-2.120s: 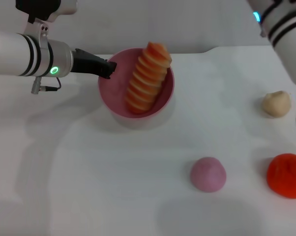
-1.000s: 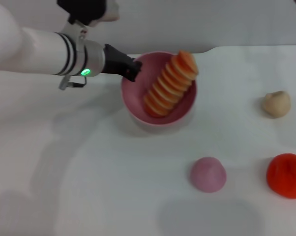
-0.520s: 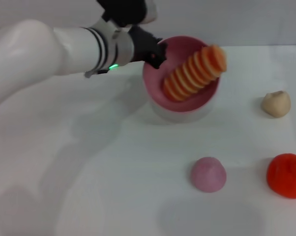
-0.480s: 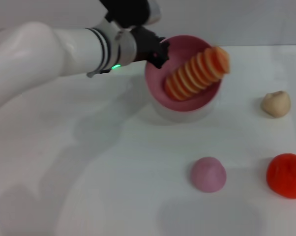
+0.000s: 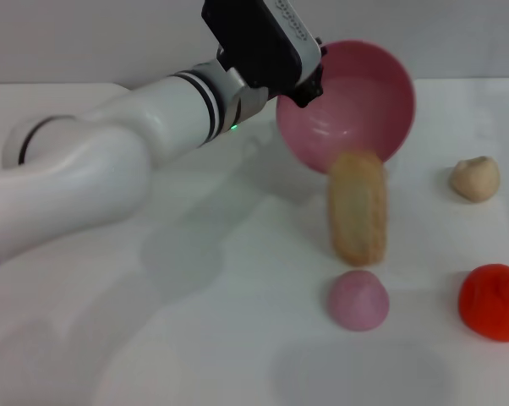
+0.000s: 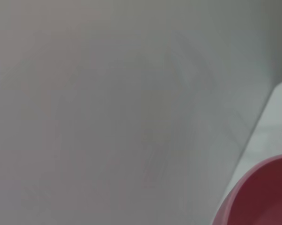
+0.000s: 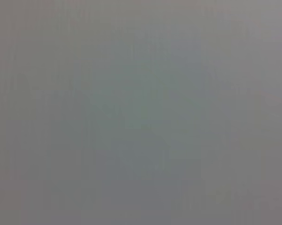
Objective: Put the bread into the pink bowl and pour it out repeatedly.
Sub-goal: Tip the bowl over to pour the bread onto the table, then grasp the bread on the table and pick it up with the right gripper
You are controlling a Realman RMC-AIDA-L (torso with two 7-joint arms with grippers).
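Below the tipped bowl (image 5: 347,106), which the left gripper (image 5: 308,87) holds by the rim with closed fingers, the bread (image 5: 358,206) lies lengthwise away from the robot, nearest that arm.

Left arm stretched across the table, left end effector (image 5: 309,85) raised, wrist rolled.

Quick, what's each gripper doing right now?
Left gripper: shut on the rim of the tipped pink bowl.
Right gripper: not in view.

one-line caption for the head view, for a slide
Left gripper tips the pink bowl; the bread is out below its rim.
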